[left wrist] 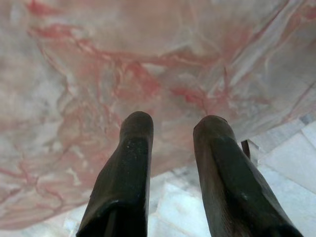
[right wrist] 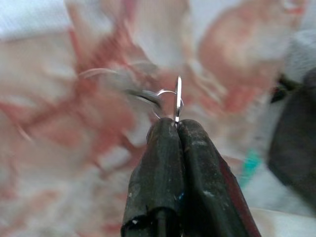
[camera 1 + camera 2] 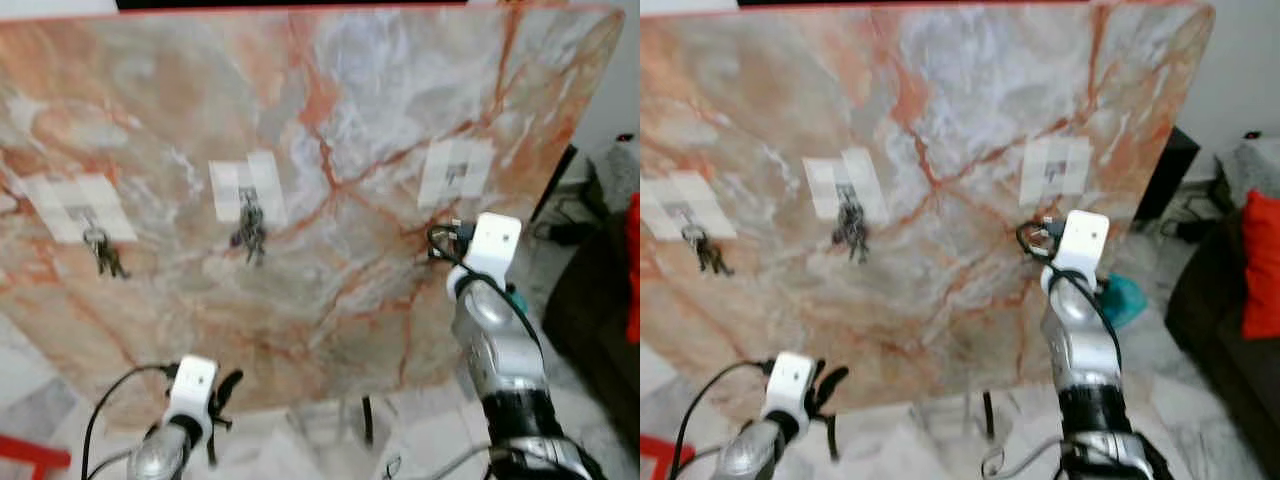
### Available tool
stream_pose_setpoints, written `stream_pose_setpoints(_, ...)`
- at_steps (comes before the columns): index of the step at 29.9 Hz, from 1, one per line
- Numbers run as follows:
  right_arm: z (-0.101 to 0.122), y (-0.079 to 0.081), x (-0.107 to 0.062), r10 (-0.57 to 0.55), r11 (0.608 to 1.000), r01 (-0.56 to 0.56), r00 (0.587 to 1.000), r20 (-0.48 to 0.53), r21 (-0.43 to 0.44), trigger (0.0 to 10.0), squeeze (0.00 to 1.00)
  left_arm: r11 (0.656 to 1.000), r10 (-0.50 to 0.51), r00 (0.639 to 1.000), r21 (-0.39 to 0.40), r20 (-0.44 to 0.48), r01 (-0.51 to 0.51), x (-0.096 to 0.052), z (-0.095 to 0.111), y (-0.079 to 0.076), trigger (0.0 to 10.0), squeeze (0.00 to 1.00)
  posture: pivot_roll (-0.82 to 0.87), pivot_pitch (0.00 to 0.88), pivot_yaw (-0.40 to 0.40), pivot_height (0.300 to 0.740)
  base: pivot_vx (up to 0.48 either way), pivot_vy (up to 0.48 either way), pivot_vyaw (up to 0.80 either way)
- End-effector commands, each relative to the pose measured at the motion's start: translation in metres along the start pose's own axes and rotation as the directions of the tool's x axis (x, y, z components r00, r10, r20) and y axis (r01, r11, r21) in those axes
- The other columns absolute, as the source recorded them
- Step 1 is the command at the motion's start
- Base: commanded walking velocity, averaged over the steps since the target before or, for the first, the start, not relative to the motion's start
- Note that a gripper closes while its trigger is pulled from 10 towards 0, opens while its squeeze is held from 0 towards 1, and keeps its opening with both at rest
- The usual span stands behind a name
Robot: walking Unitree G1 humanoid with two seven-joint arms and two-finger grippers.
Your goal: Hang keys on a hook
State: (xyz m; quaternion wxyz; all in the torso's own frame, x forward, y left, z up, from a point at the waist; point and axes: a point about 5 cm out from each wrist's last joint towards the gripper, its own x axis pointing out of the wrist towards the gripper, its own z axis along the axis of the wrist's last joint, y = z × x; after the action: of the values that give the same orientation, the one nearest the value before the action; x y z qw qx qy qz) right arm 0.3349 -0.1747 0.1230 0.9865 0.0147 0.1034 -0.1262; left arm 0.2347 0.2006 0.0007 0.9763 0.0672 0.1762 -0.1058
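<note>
A marble-patterned board (image 3: 330,130) leans upright with three white adhesive hooks. Key bunches hang on the left hook (image 3: 82,212) and the middle hook (image 3: 247,195); the right hook (image 3: 457,172) is bare. My right arm is raised just below the right hook. In the right wrist view my right gripper (image 2: 176,123) is shut on a key ring with a key (image 2: 175,101), blurred against the board. My left gripper (image 3: 222,398) hangs low by the board's lower edge, its fingers (image 1: 133,148) open with nothing between them.
The board stands on a pale tiled floor (image 3: 420,430). A dark sofa with a red cushion (image 3: 1262,265) sits at the right. A teal object (image 3: 1123,297) lies behind my right arm. A red item (image 3: 30,455) lies at the lower left.
</note>
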Motion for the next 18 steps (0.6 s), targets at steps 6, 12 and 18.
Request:
stream_pose_setpoints(6,0.014,0.005,-0.001,0.046,0.961,-0.024,0.996,0.074,-0.274,10.0,0.0,1.0,-0.009,1.0,0.003,-0.001,0.009,-0.001,0.001,0.002,10.0,0.0,0.02,0.0,-0.023,0.74,0.0,0.0,0.0)
stream_pose_setpoints(12,0.025,0.011,0.0,0.039,0.959,-0.009,0.994,0.1,-0.284,10.0,0.0,1.0,-0.011,1.0,0.008,-0.001,0.011,-0.001,0.002,0.003,10.0,0.0,0.02,0.0,-0.02,0.74,0.0,0.0,0.0)
stream_pose_setpoints(18,0.034,0.021,0.0,0.046,0.971,-0.014,0.991,0.126,-0.24,10.0,0.0,1.0,-0.016,1.0,0.016,-0.001,0.016,-0.001,0.003,0.005,10.0,0.0,0.03,0.0,-0.013,0.74,0.0,0.0,0.0)
